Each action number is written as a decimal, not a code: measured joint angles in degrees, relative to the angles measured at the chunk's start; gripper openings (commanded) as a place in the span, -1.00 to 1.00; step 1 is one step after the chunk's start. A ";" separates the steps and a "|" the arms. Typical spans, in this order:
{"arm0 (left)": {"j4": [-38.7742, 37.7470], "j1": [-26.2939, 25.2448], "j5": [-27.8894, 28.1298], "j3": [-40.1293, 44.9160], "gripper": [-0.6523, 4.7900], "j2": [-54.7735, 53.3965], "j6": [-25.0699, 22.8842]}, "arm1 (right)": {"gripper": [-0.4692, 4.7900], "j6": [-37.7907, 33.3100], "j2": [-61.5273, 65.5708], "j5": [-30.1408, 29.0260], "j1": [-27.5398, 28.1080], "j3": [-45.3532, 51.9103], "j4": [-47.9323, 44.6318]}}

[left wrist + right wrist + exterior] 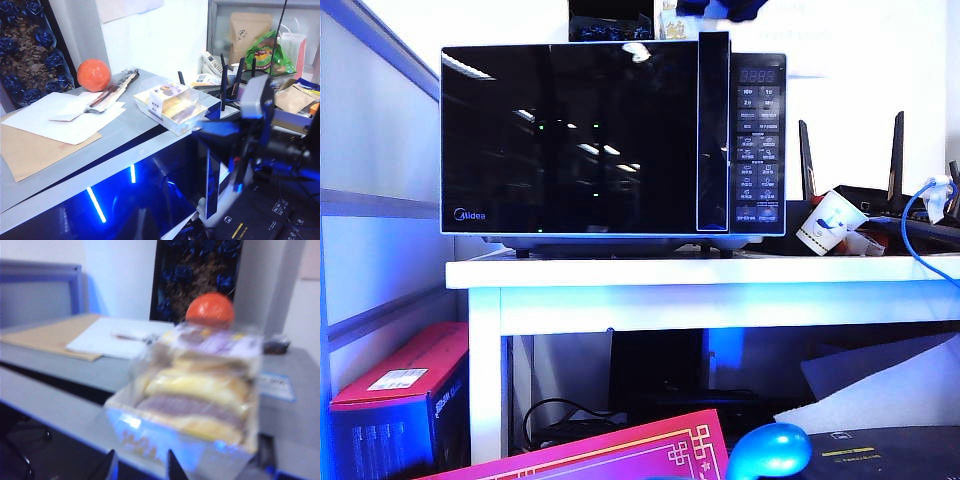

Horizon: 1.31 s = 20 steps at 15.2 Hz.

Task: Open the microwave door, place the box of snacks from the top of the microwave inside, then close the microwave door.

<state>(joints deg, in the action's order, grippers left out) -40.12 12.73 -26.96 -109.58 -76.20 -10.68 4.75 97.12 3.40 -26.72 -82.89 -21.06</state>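
Observation:
The black-fronted microwave (760,140) stands on a white table. Its glossy door (570,140) (150,190) looks slightly ajar at the handle strip (713,130). The box of snacks (172,107) (200,390), a pale carton under clear wrap, lies on the microwave's top near the front edge and is small in the exterior view (672,24). My right gripper (140,467) (210,131) (720,8) hovers just in front of the box, open, with nothing between its fingertips. Of my left gripper (141,226) only a dim dark shape shows over the door glass.
An orange ball (93,75) and white sheets (60,117) with a wrapped stick on them share the microwave's top, and a dark panel of blue roses stands behind it. Beside the microwave on the table (720,272) are a paper cup (828,222), router antennas (897,150) and a blue cable (920,215).

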 measured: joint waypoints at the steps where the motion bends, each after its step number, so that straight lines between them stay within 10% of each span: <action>1: 0.00 0.00 0.00 0.00 -0.78 0.00 0.00 | -0.31 -0.04 0.59 -0.35 0.28 0.00 0.02; 13: 0.00 0.00 0.00 0.00 -0.78 0.00 -0.02 | -0.31 -0.20 6.60 -3.13 2.10 -15.34 8.90; 20: 0.02 0.00 0.00 0.00 -0.78 0.00 -0.07 | -0.28 6.69 1.77 6.97 5.25 -15.47 21.29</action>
<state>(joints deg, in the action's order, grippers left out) -40.10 12.73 -26.96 -109.58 -76.20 -10.74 11.44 98.89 10.37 -21.47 -98.37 0.23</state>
